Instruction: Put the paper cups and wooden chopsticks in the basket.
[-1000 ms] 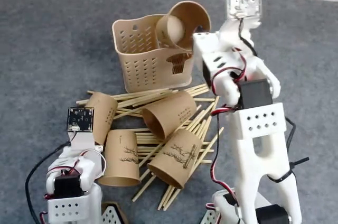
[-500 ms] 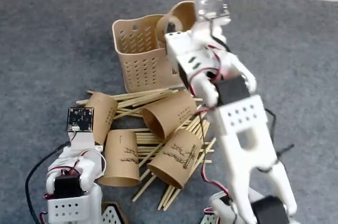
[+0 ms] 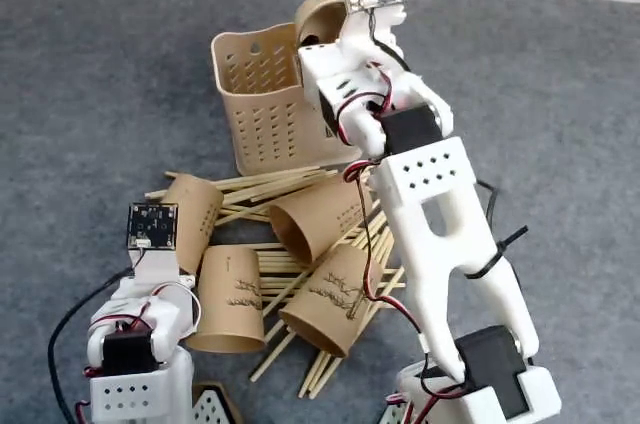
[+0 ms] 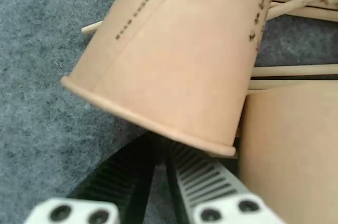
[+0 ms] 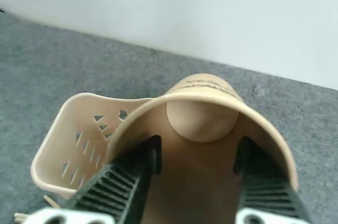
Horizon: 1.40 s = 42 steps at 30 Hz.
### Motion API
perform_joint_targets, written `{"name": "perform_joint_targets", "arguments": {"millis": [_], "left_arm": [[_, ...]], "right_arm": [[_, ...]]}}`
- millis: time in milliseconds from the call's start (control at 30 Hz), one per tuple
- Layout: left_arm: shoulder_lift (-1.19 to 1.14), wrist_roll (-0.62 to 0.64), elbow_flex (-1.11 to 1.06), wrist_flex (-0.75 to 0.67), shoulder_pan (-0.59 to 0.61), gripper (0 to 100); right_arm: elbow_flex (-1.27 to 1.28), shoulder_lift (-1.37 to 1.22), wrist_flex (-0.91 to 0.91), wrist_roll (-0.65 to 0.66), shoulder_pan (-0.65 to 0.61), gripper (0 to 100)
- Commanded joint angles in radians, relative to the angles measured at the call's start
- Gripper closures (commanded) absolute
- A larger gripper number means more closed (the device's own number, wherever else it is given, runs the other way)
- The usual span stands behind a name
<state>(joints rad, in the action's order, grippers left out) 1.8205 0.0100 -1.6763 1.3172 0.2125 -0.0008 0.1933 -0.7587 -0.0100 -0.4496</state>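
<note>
Right gripper (image 5: 199,155): part open, fingers inside paper cup (image 5: 200,115), arm stretched far; cup mouth facing wrist, at basket (image 5: 58,150) far right corner.

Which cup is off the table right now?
The paper cup at the right gripper, up on the basket's far corner. The other four lie on the table among the chopsticks.

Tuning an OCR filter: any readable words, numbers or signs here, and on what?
None readable.
Cup in the left wrist view: two rows of dark print along its side, too blurred.
Cups in the pile: dark drawing with tiny print, too small.
Cup on the basket: dark marks near its rim, too blurred.
</note>
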Motion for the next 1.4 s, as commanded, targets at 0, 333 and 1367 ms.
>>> {"name": "perform_joint_targets", "arguments": {"millis": [0,333,1367], "left_arm": [[0.005,-0.005,-0.019,0.005,-0.016,99],[0.005,-0.005,-0.019,0.005,-0.016,99],[0.005,-0.005,-0.019,0.005,-0.016,99]], "right_arm": [[-0.053,0.108,0.019,-0.003,-0.008,76.1],[-0.051,0.242,-0.062,-0.003,-0.013,76.1],[-0.007,0.254,-0.7,0.046,-0.231,75.7]]}}
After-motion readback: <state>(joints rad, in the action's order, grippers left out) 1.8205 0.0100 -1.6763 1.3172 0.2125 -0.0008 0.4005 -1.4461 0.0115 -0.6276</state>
